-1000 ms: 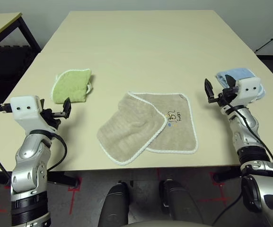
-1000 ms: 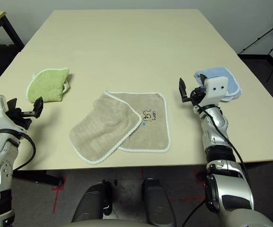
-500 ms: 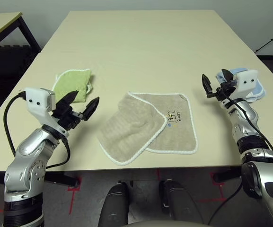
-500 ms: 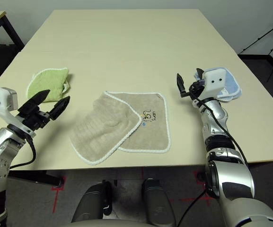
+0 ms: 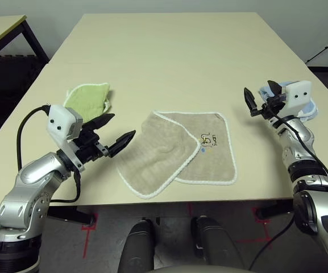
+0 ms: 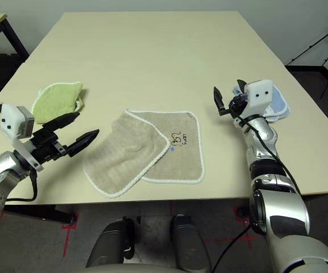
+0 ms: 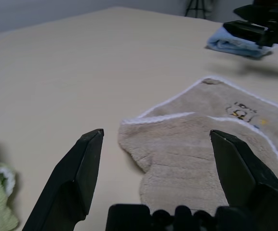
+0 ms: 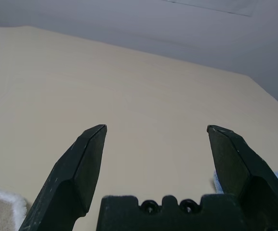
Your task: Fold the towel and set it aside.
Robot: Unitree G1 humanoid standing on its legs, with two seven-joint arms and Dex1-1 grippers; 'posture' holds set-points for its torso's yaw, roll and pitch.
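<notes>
Towel (image 5: 178, 153), tan with white edging, lay near the table's (image 5: 169, 62) front edge, 1 corner folded over. Left gripper (image 5: 117, 129) hovered spread wide just beside its folded side; right gripper (image 5: 259, 99) hung wide and empty before a blue cloth (image 6: 280, 109).

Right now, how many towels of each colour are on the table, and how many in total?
Beige towel: 1
Green towel: 1
Blue towel: 1
Total: 3
</notes>
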